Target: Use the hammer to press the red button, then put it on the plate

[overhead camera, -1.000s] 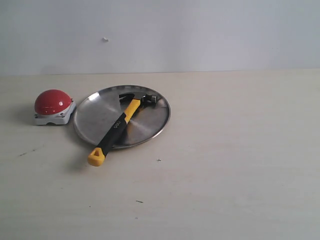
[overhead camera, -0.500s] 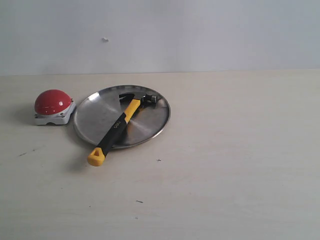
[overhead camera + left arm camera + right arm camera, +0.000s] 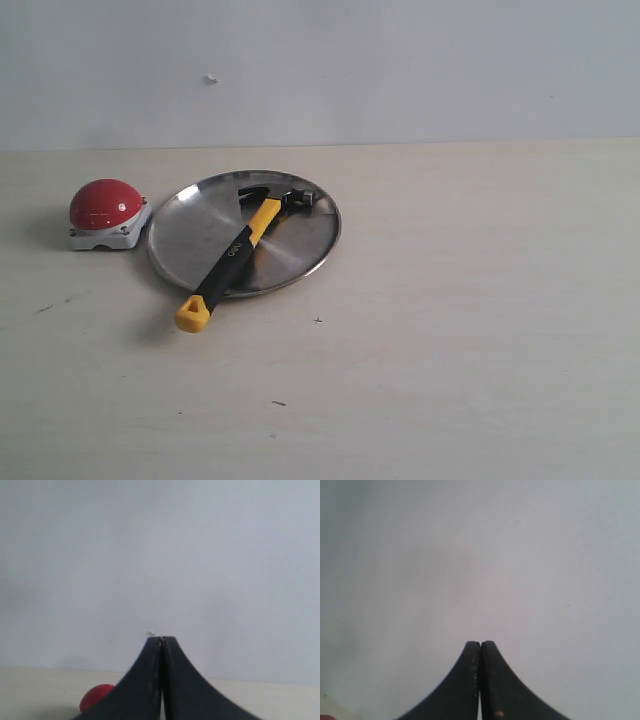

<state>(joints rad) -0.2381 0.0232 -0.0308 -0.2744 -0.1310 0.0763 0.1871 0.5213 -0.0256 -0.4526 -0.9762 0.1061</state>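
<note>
Left gripper (image 3: pixel 161 640): clenched, the two black fingers pressed together along their length, nothing between them.
Right gripper (image 3: pixel 480 644): clenched likewise, fingertips meeting, nothing held.
Hammer (image 3: pixel 237 252): lies free on the plate (image 3: pixel 185 232), with no gripper touching it.
Hammer head: black, resting inside the plate near its far rim.
Hammer handle: runs slantwise across the plate towards the near left; the yellow looped end passes over the rim and juts out clear of the table (image 3: pixel 460 300).
Hammer relative to grippers: apart from both; neither wrist view takes it in, so how far it lies from either gripper cannot be told.
Red button (image 3: pixel 104 205): upright on its light-grey base, on the table just to the left of the plate; whether the base touches the rim cannot be told.
Red button in left wrist view: a part of the dome shows past the closed left gripper, low against one finger and clear of the tips.
Right wrist view: the closed fingers stand against the pale wall (image 3: pixel 400 70), with a small red sliver at the picture's edge.
</note>
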